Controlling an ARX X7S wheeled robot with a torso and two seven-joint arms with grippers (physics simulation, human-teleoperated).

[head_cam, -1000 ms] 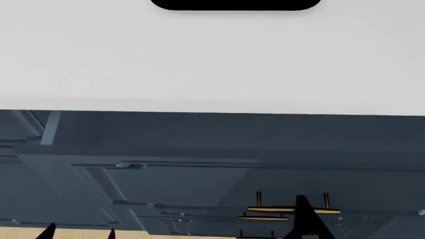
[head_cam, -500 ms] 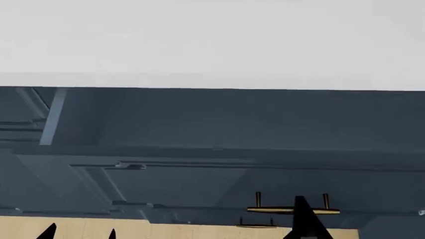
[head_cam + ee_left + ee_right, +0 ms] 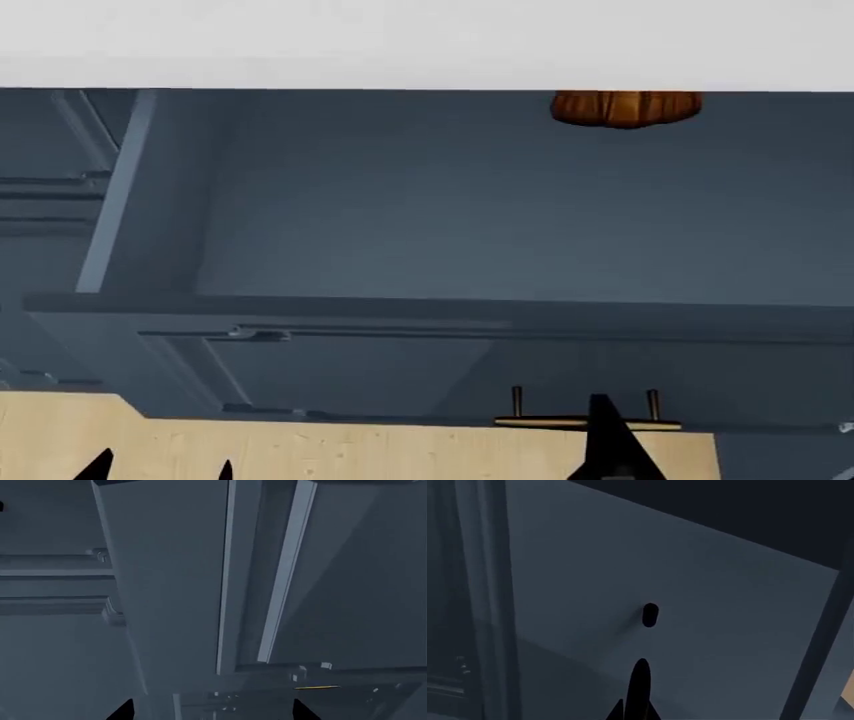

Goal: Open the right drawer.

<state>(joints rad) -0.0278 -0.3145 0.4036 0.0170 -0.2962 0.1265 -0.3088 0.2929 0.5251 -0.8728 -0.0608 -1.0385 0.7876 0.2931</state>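
The right drawer (image 3: 441,210) is seen pulled out; its brass handle (image 3: 587,423) is gripped by the closed right gripper (image 3: 603,425); the left gripper's (image 3: 210,711) fingers are spread, empty

The scene is viewed from above by the head camera, angled steeply down into the right drawer (image 3: 441,200) and its brass handle (image 3: 587,422). The blue cabinetry is framed at close range by both wrist cameras; the drawer front (image 3: 647,580) is shared with the right wrist view.
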